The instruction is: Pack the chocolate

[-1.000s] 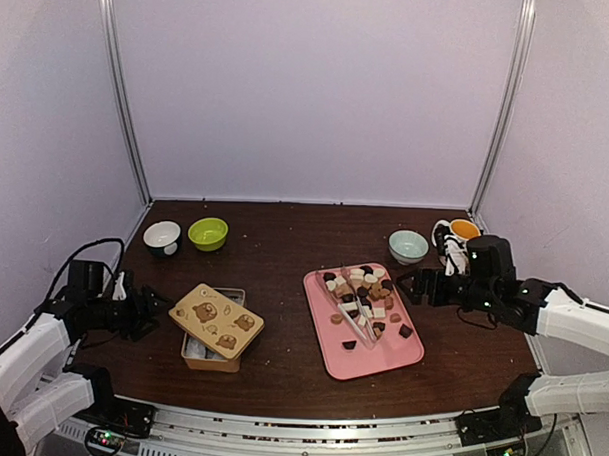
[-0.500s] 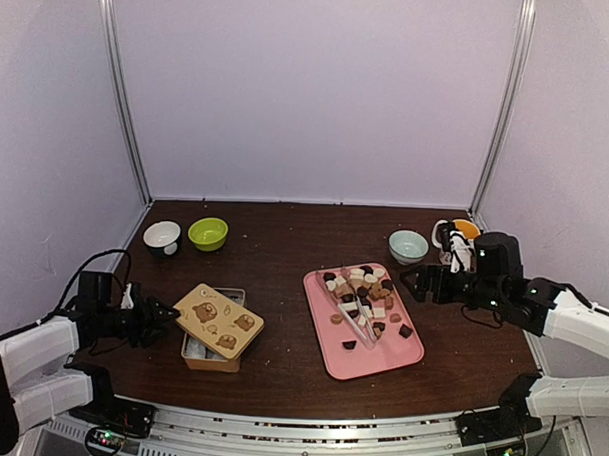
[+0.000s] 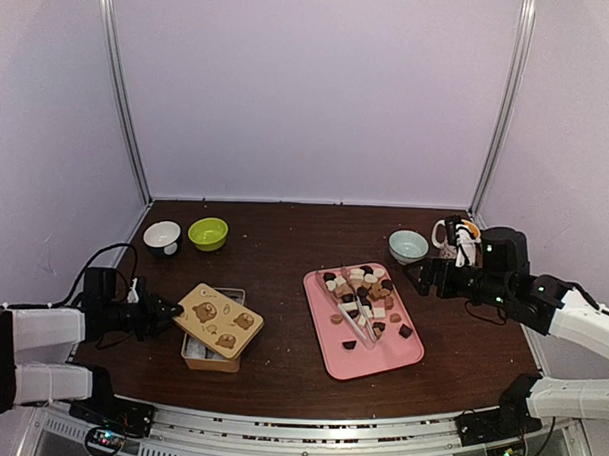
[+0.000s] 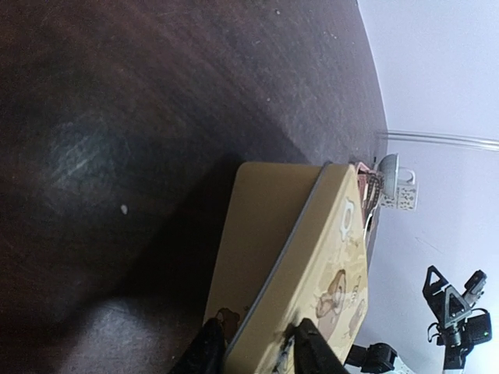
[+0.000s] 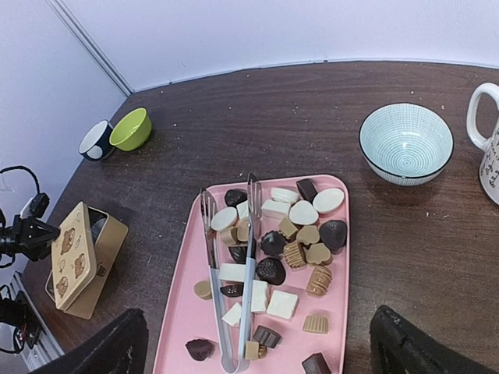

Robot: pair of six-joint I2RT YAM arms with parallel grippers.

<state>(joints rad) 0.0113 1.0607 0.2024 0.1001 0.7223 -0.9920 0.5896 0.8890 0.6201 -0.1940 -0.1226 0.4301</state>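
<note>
The chocolate (image 3: 367, 290) is a heap of several small dark, caramel and white pieces on a pink tray (image 3: 380, 356). It also shows in the right wrist view (image 5: 300, 234), where clear tongs (image 5: 249, 273) lie across the tray (image 5: 175, 319). My right gripper (image 3: 423, 280) is wide open and empty, above the table just right of the tray's far end. The tan bear box (image 3: 212, 353) stands at the left with its lid (image 3: 218, 318) lying askew on top. My left gripper (image 3: 167, 312) is at the lid's left corner, and its fingers (image 4: 204, 352) clasp the lid's edge (image 4: 312, 257).
A white bowl (image 3: 162, 237) and a green bowl (image 3: 208, 233) stand at the back left. A pale blue bowl (image 3: 408, 246) and a white mug (image 3: 452, 236) stand at the back right, close to my right arm. The booth walls close in the table.
My left gripper has moved right, low over the table, to the lid's corner and narrowed onto it. My right arm has risen a little.
</note>
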